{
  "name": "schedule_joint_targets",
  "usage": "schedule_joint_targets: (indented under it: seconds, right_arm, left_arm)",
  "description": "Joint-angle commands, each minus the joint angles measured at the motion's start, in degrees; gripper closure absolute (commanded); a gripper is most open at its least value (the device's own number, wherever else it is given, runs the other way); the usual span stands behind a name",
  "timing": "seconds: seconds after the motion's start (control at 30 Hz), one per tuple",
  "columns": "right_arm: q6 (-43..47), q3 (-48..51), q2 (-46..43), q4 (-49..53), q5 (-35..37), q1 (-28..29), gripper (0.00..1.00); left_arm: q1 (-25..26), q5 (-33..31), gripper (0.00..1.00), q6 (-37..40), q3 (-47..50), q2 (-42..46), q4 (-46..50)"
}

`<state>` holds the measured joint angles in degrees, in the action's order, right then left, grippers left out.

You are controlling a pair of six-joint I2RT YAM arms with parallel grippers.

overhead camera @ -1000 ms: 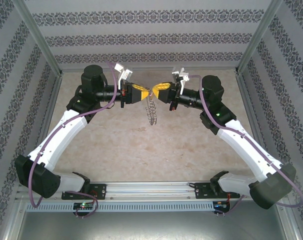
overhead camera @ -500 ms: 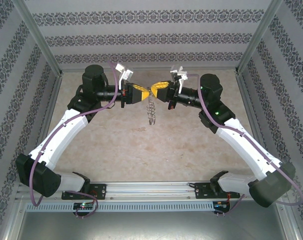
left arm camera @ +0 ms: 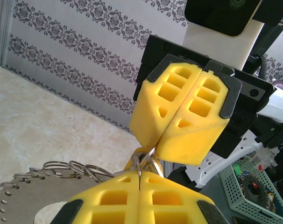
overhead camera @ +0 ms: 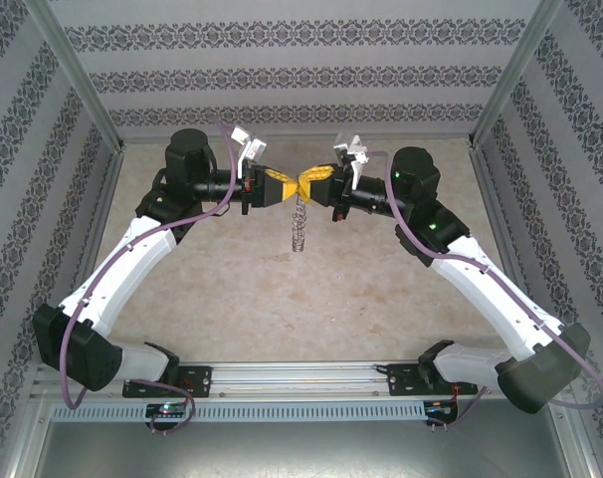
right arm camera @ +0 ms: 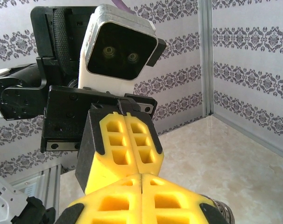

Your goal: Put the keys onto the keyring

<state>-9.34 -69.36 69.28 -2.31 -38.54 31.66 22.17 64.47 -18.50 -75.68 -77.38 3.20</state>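
Note:
My left gripper (overhead camera: 292, 187) and right gripper (overhead camera: 307, 183) meet tip to tip above the middle of the table, both shut. In the left wrist view the left gripper (left arm camera: 140, 176) pinches a thin silver edge, with a sliver of yellow-orange just beyond it; this looks like the key (left arm camera: 131, 162), mostly hidden. Facing it, the right gripper (left arm camera: 156, 145) is shut on a wire loop of the keyring (left arm camera: 62, 169), whose loops cross right at the key. The rest of the keyring (overhead camera: 298, 225) dangles below the fingertips like a thin coil. Its coil (right arm camera: 222, 211) also peeks beside the right gripper (right arm camera: 141, 176).
The beige table top (overhead camera: 311, 289) lies well below both grippers. Patterned walls (overhead camera: 301, 75) and metal posts close in the back and sides. A green mesh basket (left arm camera: 253, 186) stands off to the side in the left wrist view.
The right gripper has moved left until its tips touch the left gripper's tips. The dangling keyring has shifted slightly left with it. The left arm has barely moved.

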Motion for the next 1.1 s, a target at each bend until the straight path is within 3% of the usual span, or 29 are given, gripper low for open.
schedule_joint_targets:
  seconds: [0.0,1.07]
  right_arm:
    - [2.28,-1.31,-1.14,2.3,0.37,1.03,1.0]
    - [10.28,-3.3,-2.01,8.64,13.42,1.91,1.0]
  left_arm:
    - [0.51,0.91,1.0,0.45,-2.55,0.04,-3.53]
    - [0.55,1.41,1.0,0.55,-1.92,0.56,-4.0]
